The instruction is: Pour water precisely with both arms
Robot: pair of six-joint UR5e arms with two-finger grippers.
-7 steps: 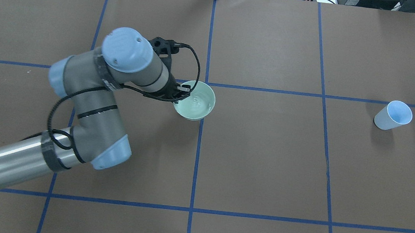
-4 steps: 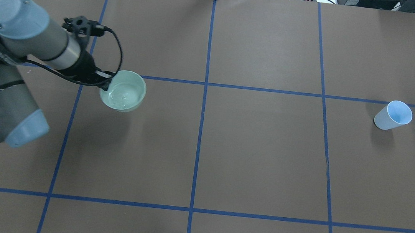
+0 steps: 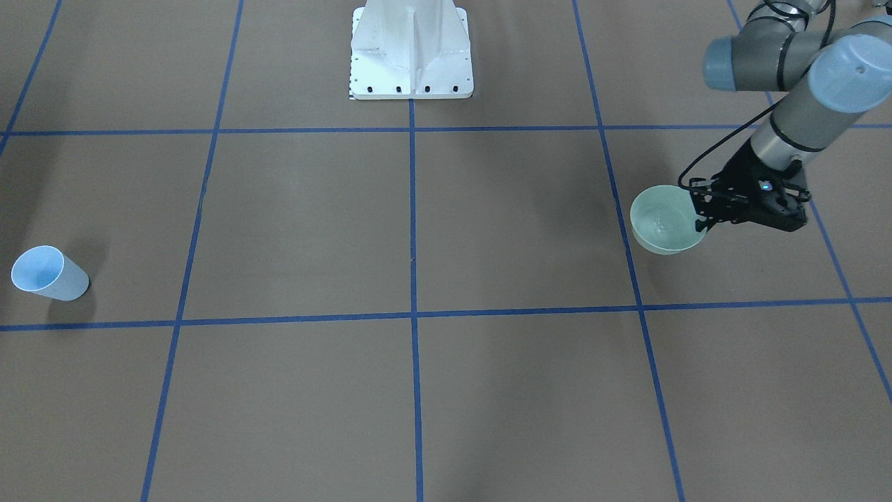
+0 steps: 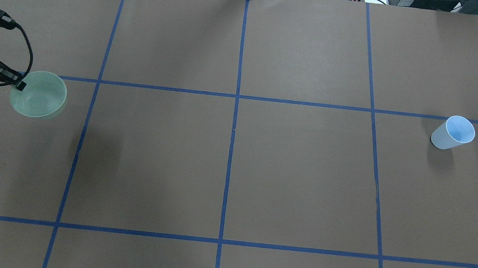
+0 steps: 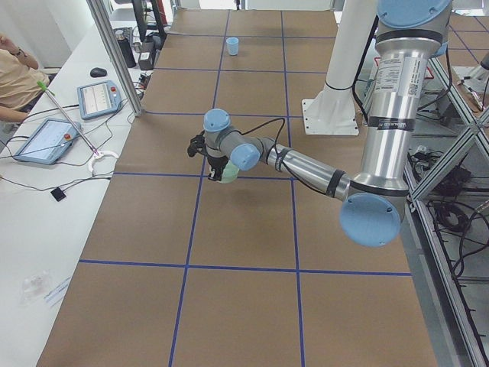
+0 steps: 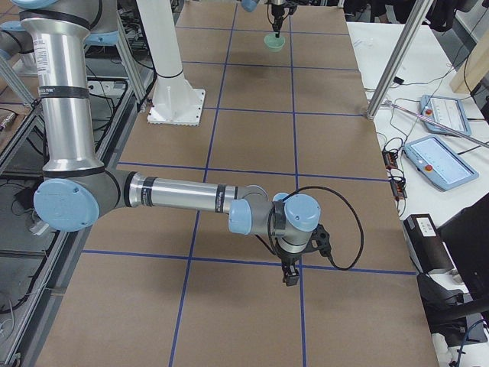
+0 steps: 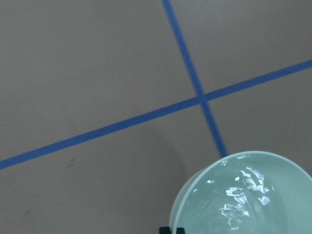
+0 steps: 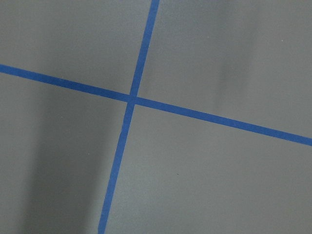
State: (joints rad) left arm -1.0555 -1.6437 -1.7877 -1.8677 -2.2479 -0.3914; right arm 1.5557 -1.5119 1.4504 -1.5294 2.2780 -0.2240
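Observation:
My left gripper [image 4: 17,83] is shut on the near rim of a mint-green bowl [image 4: 41,96] and holds it above the table at the far left. It also shows in the front view [image 3: 700,217]. Water [image 7: 241,192] ripples with white glints inside the bowl [image 7: 195,204]. A pale blue cup [image 4: 453,133] stands alone at the far right, tilted in view, and shows in the front view [image 3: 49,273]. My right gripper [image 6: 289,277] shows only in the exterior right view, pointing down over a tape crossing. I cannot tell whether it is open or shut.
Brown paper with a blue tape grid [image 4: 231,151] covers the table. The white bolted pedestal [image 3: 411,56] stands at the robot's side of the table. Tablets and cables [image 5: 46,138] lie on a white bench beyond the far edge.
My left arm has carried the bowl to the left, from the table's centre line to the far left of the overhead view. The cup has not moved.

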